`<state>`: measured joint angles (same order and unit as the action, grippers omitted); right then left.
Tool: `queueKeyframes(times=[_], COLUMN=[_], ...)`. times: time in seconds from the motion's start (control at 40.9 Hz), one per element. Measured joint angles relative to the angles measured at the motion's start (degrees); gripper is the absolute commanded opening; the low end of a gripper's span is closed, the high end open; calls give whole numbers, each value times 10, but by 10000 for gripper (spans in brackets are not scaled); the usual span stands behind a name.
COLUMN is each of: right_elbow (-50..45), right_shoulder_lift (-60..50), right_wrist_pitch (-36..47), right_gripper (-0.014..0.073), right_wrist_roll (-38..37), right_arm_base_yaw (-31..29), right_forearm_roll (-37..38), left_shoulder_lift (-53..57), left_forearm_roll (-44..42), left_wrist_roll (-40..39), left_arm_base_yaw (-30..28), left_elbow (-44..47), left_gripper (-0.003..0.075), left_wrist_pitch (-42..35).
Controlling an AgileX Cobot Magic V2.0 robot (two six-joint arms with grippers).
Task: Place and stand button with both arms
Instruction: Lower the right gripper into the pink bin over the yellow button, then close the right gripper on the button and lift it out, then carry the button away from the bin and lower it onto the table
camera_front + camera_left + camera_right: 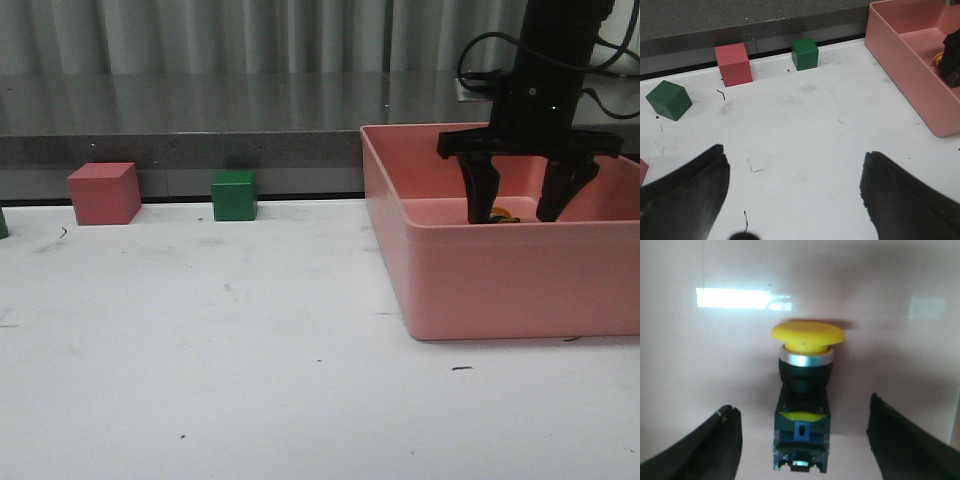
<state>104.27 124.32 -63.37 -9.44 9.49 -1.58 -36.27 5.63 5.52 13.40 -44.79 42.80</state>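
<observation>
The right gripper [518, 215] was lowered into the pink bin [500, 270] at the right side of the white table [220, 360], its two black fingers spread apart and reaching down to the bin floor. Between those fingers a sliver of the yellow-capped push-button [498, 213] was seen in the front view, mostly hidden behind the bin's near wall. In the right wrist view the push-button [804, 405] was shown lying on the pink floor between the parted fingers, touching neither of them, its yellow mushroom cap pointed away from the gripper [802, 440] and its black base nearest to it. The left gripper [795, 200] was held above bare tabletop, well apart from the bin, with its fingers wide apart and nothing between them. Along the back edge of the table a pink cube [103, 193] and a green cube [234, 195] were set near each other, and a second green cube [669, 100] was seen tilted further left.
</observation>
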Motion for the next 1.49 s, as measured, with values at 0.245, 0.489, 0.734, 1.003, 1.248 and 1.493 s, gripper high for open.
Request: queueKeyframes(times=[0.245,0.489,0.734,1.003,1.248,1.493], right_elbow=[10,10,10,10,10,10], right_shoulder_lift=[29,33,23,-46,-90,-95], right_wrist_pitch=[9,9,2,-18,-47,-38], right_gripper=[461,199,198,198,198,198], right_wrist_roll=[-15,-18,-19,-20,-20,-49], right_arm_base_yaw=[0,0,0,31,123,242], right_forearm_roll=[0,0,-5,-15,-26,-57], left_shoulder_lift=[0,0,0,0,0,0], left_forearm_roll=[0,0,0,0,0,0], left_wrist_roll=[0,0,0,0,0,0], left_arm_base_yaw=[0,0,0,0,0,0], left_elbow=[0,0,0,0,0,0], left_gripper=[533,533,533,533,533,533], left_wrist_pitch=[0,0,0,0,0,0])
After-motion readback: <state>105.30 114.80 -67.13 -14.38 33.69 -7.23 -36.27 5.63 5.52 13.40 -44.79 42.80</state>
